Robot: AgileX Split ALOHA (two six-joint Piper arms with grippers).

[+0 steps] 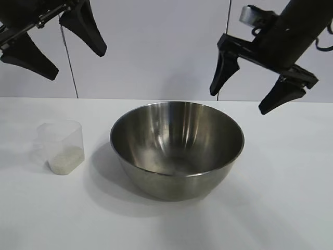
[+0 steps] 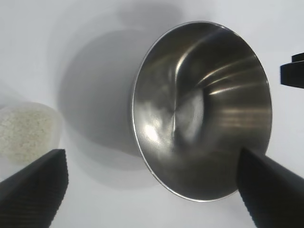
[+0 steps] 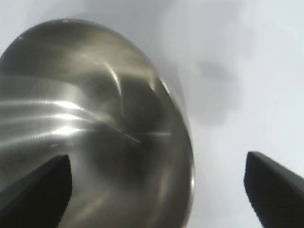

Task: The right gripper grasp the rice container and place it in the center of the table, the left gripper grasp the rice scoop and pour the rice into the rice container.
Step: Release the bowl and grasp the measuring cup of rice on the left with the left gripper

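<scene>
The rice container (image 1: 177,136), a wide steel bowl, stands empty at the middle of the white table (image 1: 283,200). Above its right rim hangs my right gripper (image 1: 238,102), open and clear of the bowl, touching nothing. The right wrist view looks down on the bowl (image 3: 85,123) between that gripper's (image 3: 159,156) spread fingers. The rice scoop (image 1: 62,146), a clear plastic cup, sits left of the bowl with rice (image 1: 66,159) in its bottom. High above it is my left gripper (image 1: 78,65), open and empty. Its wrist view shows the bowl (image 2: 199,109) and the rice-filled scoop (image 2: 26,130) beyond the gripper (image 2: 151,156).
A white panelled wall (image 1: 156,47) rises behind the table. Bare tabletop stretches in front of the bowl and to its right. A dark part of the right gripper (image 2: 292,73) shows beyond the bowl in the left wrist view.
</scene>
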